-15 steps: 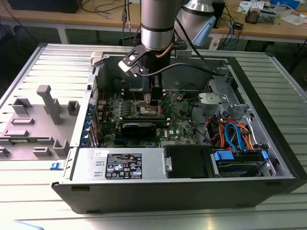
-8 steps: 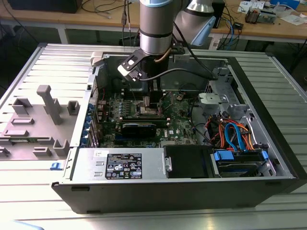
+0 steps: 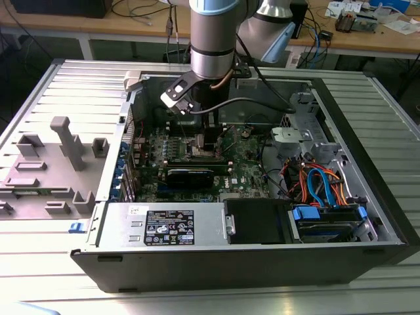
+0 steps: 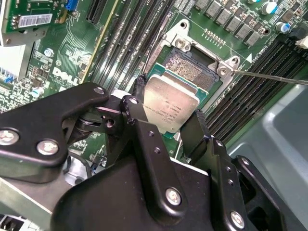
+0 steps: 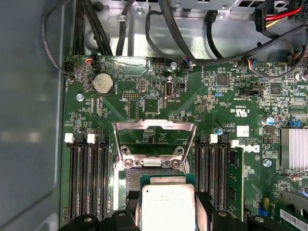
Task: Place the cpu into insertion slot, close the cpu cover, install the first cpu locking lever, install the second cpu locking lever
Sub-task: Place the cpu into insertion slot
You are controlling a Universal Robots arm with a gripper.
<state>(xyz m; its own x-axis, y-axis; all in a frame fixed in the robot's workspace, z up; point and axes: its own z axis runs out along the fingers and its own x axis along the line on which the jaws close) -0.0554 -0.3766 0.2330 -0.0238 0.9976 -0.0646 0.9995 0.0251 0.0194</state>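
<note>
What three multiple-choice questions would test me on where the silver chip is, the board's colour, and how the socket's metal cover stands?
1. Where is the cpu?
A. on the grey bench
B. between the fingers of the hand, over the insertion slot
C. on the cables

2. What colour is the circuit board?
A. red
B. white
C. green

3. How is the cpu cover?
A. swung open
B. shut over the chip
C. lying outside the case

Answers:
1 B, black fingers flank the chip on two sides.
2 C, green shows all around the socket.
3 A, the frame is lifted clear of the socket.
</note>
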